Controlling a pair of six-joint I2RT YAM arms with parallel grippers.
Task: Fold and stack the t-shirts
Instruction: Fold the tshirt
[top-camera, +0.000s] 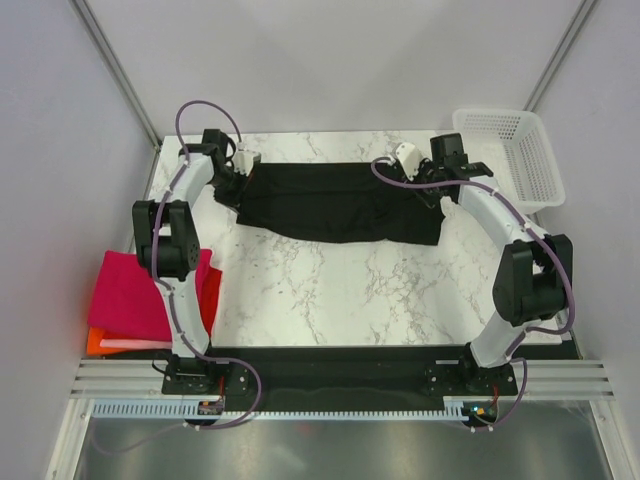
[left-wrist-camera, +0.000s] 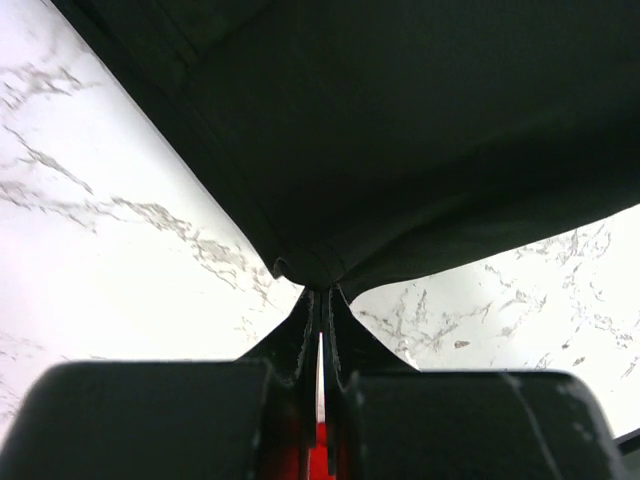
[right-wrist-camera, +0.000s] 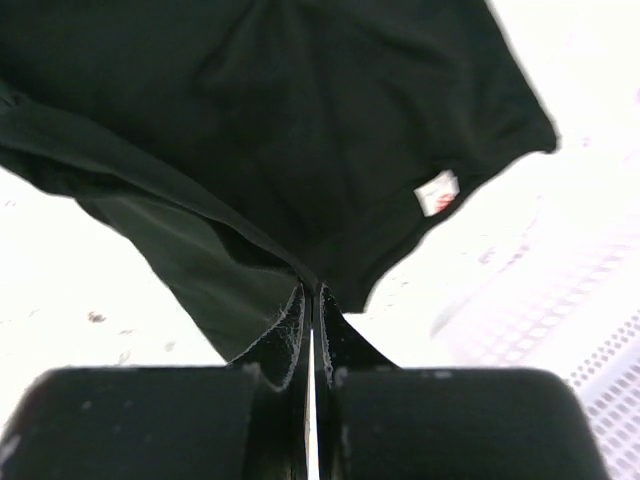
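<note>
Left end effector (left-wrist-camera: 320, 300) pinches one end of the black t-shirt (top-camera: 340, 200), right end effector (right-wrist-camera: 311, 295) pinches the other. I judge this keeps it stretched flat across the far bench (top-camera: 330, 290) for folding. Folded magenta t-shirt (top-camera: 135, 290) lies beside the left arm.

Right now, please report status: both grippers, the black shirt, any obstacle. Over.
Left gripper shut on black t-shirt. Right gripper shut on its other end. Shirt spread wide between them. Basket far right, folded stack near left: nothing blocking.
</note>
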